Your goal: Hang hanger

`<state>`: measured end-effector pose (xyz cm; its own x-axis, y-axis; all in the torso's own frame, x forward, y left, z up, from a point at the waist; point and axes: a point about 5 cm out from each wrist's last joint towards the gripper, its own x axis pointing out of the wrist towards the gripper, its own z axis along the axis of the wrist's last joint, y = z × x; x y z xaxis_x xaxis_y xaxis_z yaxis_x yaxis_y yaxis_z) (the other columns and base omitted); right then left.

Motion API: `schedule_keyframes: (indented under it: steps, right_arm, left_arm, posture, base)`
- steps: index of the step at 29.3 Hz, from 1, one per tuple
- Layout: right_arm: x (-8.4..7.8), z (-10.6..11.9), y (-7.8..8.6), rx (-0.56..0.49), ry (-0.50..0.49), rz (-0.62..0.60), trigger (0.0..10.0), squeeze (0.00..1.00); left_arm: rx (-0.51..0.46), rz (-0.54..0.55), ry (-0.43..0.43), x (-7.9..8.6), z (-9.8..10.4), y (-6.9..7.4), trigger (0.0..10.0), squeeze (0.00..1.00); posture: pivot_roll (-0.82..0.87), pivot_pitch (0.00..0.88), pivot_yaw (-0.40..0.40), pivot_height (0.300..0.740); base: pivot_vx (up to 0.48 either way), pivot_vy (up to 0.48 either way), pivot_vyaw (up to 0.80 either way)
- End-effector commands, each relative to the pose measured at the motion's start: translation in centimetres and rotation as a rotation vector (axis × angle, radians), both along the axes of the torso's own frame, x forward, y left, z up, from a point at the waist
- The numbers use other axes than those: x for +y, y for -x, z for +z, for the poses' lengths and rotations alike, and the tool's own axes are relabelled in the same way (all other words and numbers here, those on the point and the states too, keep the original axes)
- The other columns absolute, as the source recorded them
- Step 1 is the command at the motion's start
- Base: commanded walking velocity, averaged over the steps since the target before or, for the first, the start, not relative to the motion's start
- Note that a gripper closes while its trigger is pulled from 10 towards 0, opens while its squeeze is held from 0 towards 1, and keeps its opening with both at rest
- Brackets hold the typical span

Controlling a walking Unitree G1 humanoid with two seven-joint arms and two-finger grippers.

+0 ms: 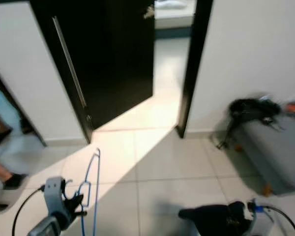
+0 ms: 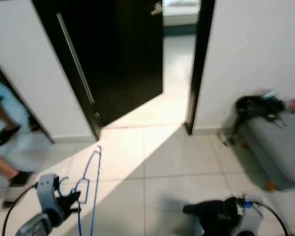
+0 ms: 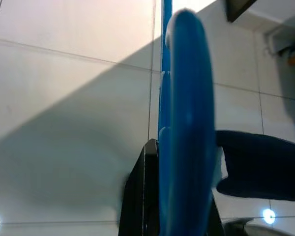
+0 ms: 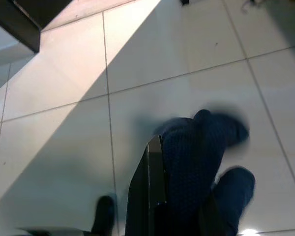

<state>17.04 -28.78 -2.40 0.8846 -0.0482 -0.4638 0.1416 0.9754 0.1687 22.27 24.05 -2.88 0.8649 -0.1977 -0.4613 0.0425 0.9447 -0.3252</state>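
Note:
My left gripper (image 1: 73,204) is low at the left, shut on a thin blue hanger (image 1: 95,183) that stands upright over the floor tiles. In the left wrist view the blue hanger (image 3: 186,123) runs along a black finger (image 3: 141,196). Low at the right, my right gripper (image 1: 225,219) is shut on a dark blue knitted cloth (image 1: 209,215). The right wrist view has that cloth (image 4: 199,157) bunched between the fingers (image 4: 150,191), hanging over the tiles.
A dark door (image 1: 108,59) stands open ahead, with a lit room beyond the doorway (image 1: 171,59). White walls lie on either side. A grey bench (image 1: 278,147) with a black object (image 1: 250,109) stands at the right. A person's legs (image 1: 5,177) are at the left.

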Motion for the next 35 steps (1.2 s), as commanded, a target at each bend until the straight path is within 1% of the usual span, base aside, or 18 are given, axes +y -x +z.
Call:
schedule_keyframes:
  steps: [1,2,5,13,21,26,35]
  right_arm:
    - [0.1,0.6,-0.3,-0.027,-0.009,0.015,10.0,0.00]
    - [0.1,0.6,-0.3,-0.027,-0.009,0.015,10.0,0.00]
    - [0.1,0.2,0.6,-0.001,-0.018,0.031,10.0,0.00]
    - [0.2,0.3,1.3,0.004,-0.022,0.044,10.0,0.00]
    - [0.1,0.5,1.6,0.004,-0.021,0.044,10.0,0.00]
    - [-0.1,0.5,2.0,0.012,-0.022,0.046,10.0,0.00]
    - [0.1,0.6,2.1,0.014,-0.023,0.045,10.0,0.00]
  left_arm:
    - [-0.014,-0.010,-0.008,0.3,0.2,0.1,10.0,0.00]
    - [-0.014,-0.010,-0.008,0.3,0.2,0.1,10.0,0.00]
    - [0.013,-0.017,-0.005,0.3,-0.6,1.3,10.0,0.00]
    - [0.026,-0.044,0.003,0.4,-1.1,2.3,10.0,0.00]
    - [0.026,-0.045,0.006,0.4,-1.1,2.4,10.0,0.00]
    - [-0.044,-0.071,0.016,-0.2,0.4,1.6,10.0,0.00]
    - [-0.056,-0.073,0.019,-0.5,0.8,1.4,10.0,0.00]
  posture:
    - [0.05,0.142,-0.007,0.740]
    - [0.05,0.142,-0.007,0.740]
    - [0.05,0.124,-0.015,0.740]
    - [0.04,0.161,-0.012,0.740]
    - [0.03,0.170,-0.006,0.740]
    - [0.03,0.181,-0.014,0.740]
    - [0.03,0.186,-0.008,0.740]
  base:
    - [0.000,0.000,0.80]
    - [0.000,0.000,0.80]
    - [0.000,0.000,0.80]
    - [0.000,0.000,0.80]
    - [0.000,0.000,0.80]
    - [0.000,0.000,0.80]
    - [0.000,0.000,0.80]
